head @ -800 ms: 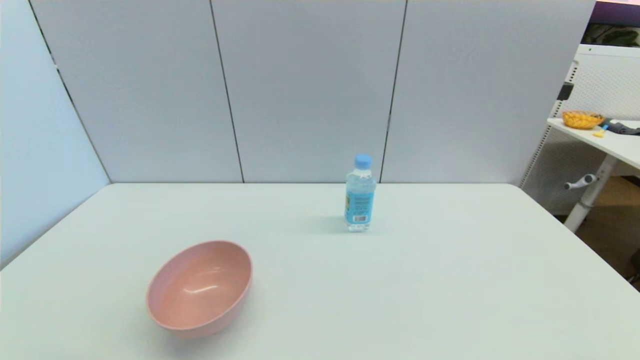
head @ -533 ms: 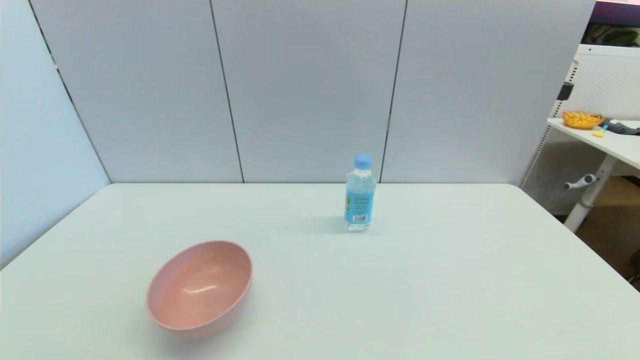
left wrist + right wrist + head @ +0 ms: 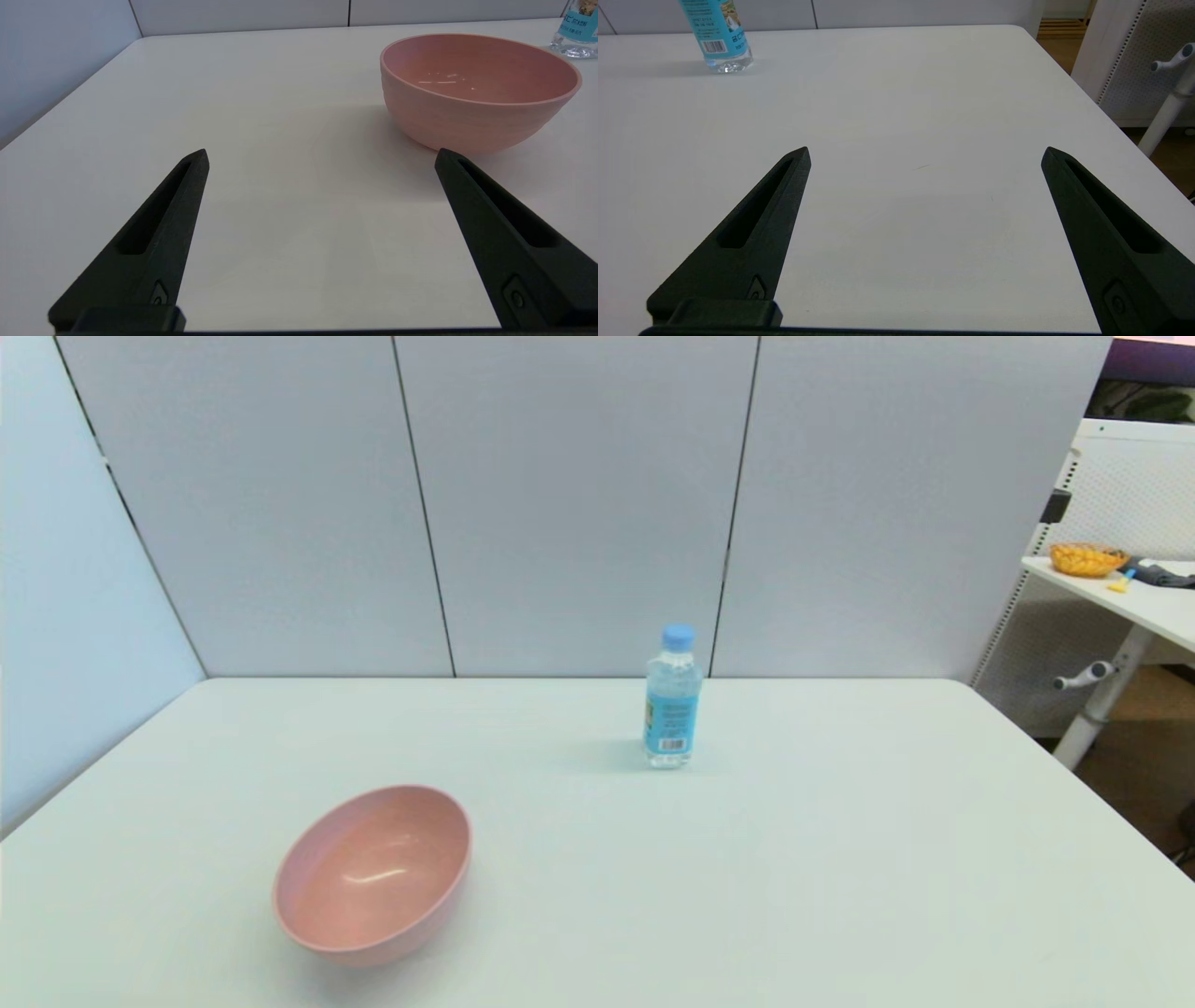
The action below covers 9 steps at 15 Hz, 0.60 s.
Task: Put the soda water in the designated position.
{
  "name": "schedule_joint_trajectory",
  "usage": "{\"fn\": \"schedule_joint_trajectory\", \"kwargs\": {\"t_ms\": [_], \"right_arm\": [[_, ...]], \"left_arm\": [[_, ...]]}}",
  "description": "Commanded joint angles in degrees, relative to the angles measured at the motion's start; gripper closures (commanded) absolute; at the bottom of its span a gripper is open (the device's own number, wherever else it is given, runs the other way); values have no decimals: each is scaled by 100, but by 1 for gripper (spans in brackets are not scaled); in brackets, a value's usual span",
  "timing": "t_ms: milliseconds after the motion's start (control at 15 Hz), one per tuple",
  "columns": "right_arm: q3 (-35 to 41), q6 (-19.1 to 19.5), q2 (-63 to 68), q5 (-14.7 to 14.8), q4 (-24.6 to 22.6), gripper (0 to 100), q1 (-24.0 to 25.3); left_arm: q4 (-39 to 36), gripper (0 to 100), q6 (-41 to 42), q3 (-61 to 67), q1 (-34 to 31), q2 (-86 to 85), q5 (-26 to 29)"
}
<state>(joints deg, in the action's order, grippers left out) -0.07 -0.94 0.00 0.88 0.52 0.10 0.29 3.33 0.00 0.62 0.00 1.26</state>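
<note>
Head view: wide white counter [image 3: 840, 859], pink bowl [image 3: 373, 870] near left, soda water [image 3: 671, 698] upright toward the far edge, right of centre. Right gripper [image 3: 924, 154] spread wide and empty, bottle well ahead, off toward the robot's left; likely the nearer arm. Left gripper [image 3: 322, 156] likewise spread, parked short of the bowl.

The right gripper [image 3: 924, 154] hangs low over the plain white table [image 3: 901, 116] with its two long black tapered fingers [image 3: 752, 233] spread wide apart, gripping nothing. Well beyond them stands the soda water [image 3: 720, 39], a clear plastic bottle with a blue barcode label, upright, its top cut off from view.
</note>
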Motion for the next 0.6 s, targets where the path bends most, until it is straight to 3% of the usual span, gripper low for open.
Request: {"fn": "schedule_joint_trajectory", "kwargs": {"t_ms": [67,200,467,600], "right_arm": [[-1,-3,9,0,0,0,-1],[-1,-3,9,0,0,0,8],[-1,-3,0,0,0,0,8],[-1,-3,0,0,0,0,-1]], "left_arm": [[-12,0,-227,0,-1,9,-46],[23,0,-78,-79,-1,35,-20],[401,0,652,-1529,70,1538,261],[401,0,1117,-2549,518,2751,367]]}}
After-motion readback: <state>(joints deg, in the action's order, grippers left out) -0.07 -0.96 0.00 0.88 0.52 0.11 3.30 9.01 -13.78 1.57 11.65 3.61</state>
